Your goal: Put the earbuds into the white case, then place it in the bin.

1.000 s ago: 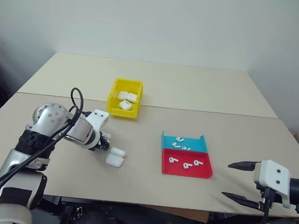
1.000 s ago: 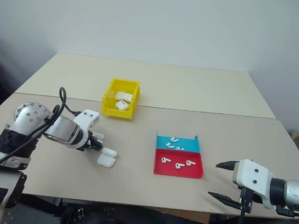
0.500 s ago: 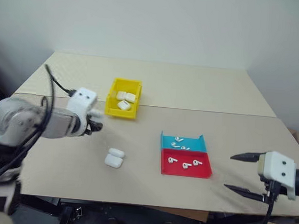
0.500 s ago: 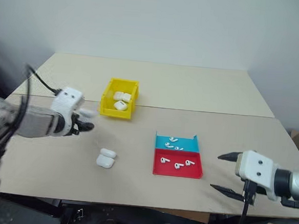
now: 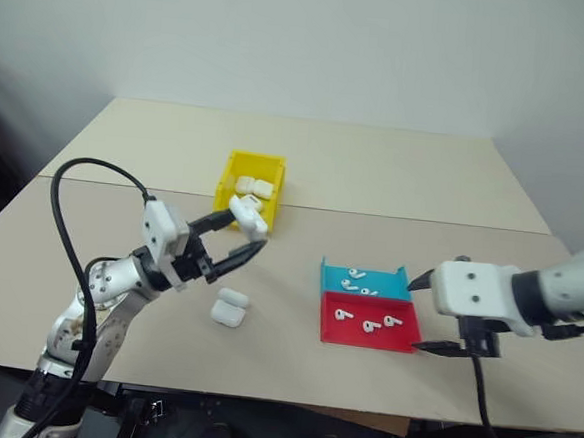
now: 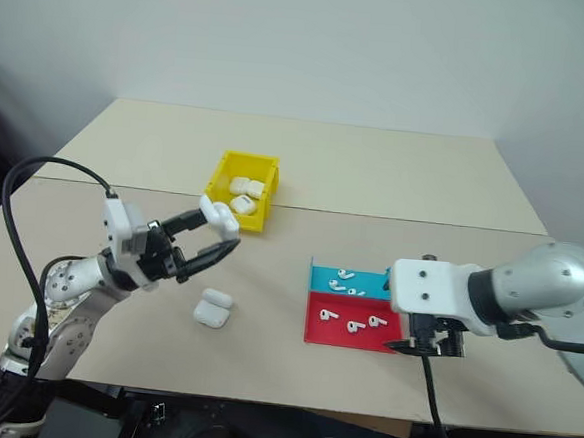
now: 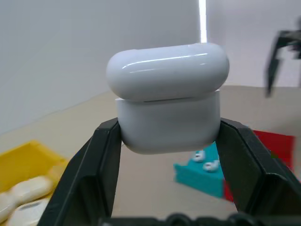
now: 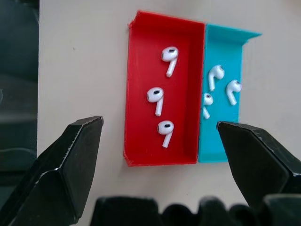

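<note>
My left gripper (image 5: 248,233) is raised above the table, pointing roughly level, and is shut on a white case (image 5: 247,217). In the left wrist view the white case (image 7: 168,101) sits clamped between both fingers, its lid at the top. The yellow bin (image 5: 227,179) behind it holds three more cases. My right gripper (image 8: 160,127) hangs open over two trays. Three earbuds (image 8: 155,96) lie in the red tray (image 8: 141,70), and three other earbuds (image 8: 215,75) lie in the teal tray (image 8: 225,52).
One more white case lies on the tan table (image 5: 122,217), below the raised left gripper. The red tray (image 5: 364,338) and teal tray (image 5: 388,278) sit right of centre. The table's front edge runs just below my arms.
My left gripper has risen from the table beside the loose case with a case in it and turned to point level. My right gripper moved left, over the trays.
</note>
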